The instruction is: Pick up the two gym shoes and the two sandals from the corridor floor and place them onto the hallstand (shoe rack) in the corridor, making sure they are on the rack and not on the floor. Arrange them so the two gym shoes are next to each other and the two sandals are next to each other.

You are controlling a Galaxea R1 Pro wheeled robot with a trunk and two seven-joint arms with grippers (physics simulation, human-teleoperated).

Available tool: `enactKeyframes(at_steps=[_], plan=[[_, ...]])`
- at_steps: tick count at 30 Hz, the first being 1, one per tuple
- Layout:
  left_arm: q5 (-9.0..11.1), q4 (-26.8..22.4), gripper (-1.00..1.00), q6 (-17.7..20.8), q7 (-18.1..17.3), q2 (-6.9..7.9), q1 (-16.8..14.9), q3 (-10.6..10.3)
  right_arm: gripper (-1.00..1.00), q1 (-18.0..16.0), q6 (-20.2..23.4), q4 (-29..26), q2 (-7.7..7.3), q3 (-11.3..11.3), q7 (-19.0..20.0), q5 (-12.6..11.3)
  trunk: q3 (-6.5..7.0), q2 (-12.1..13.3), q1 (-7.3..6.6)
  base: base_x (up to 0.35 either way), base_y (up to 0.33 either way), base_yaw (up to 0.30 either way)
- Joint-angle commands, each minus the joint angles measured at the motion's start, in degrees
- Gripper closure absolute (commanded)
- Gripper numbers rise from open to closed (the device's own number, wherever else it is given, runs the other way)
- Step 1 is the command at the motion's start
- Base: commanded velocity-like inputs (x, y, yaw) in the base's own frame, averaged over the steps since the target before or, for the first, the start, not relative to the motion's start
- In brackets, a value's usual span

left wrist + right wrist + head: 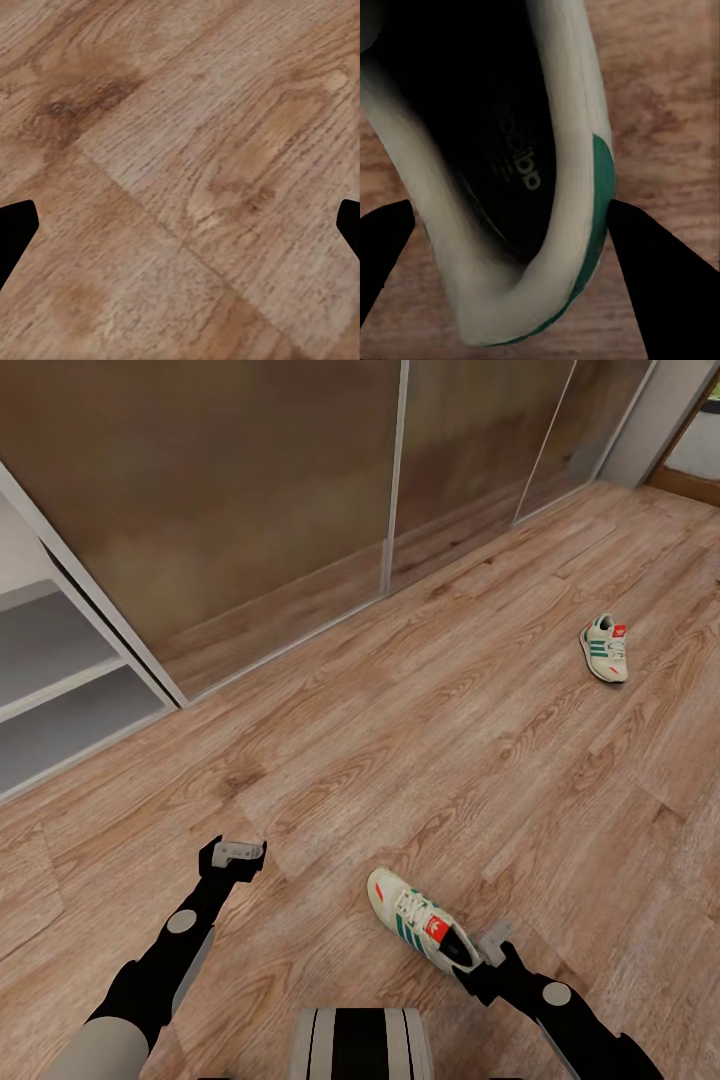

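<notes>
Right now your right gripper (pixel 492 952) sits at the heel of the near gym shoe (pixel 420 920), its fingers (pixel 660 285) spread either side of the heel and not yet clamped. Your left gripper (pixel 236 853) hangs open over bare corridor floor (pixel 420 740). You're at the first pickup, by my reading: close on the heel, then lift. The second gym shoe (pixel 605 648) lies well apart, and the grey shelves (pixel 60 690) wait far left.

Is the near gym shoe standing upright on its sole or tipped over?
Upright. The near gym shoe rests sole-down on the corridor floor, laces and red tongue label facing up; the right wrist view looks straight into its dark opening.
</notes>
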Motion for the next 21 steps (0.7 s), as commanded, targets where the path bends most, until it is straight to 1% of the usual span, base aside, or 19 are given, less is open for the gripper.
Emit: enactKeyframes(at_steps=[1, 16, 21], plan=[[-0.26, 0.02, -1.0, -0.17, 0.0, 0.03, -0.02, -0.06, 1.0, 0.0, 0.27, -0.11, -0.05, 0.08, 0.14, 0.41, -0.03, -0.01, -0.01, 0.0, 0.0, 0.0], [-0.35, 0.02, -1.0, 0.02, 0.0, 0.1, -0.02, -0.06, 1.0, 0.0, 0.27, -0.06, -0.07, 0.08, 0.12, 0.41, -0.03, -0.01, -0.01, 0.0, 0.0, 0.0], [-0.38, 0.02, -1.0, 0.18, 0.24, 0.19, -0.02, 0.1, 1.0, 0.0, 0.23, -0.11, -0.05, 0.1, 0.19, 0.41, 1.07, 0.06, -0.14, 0.0, 0.0, 0.0]])
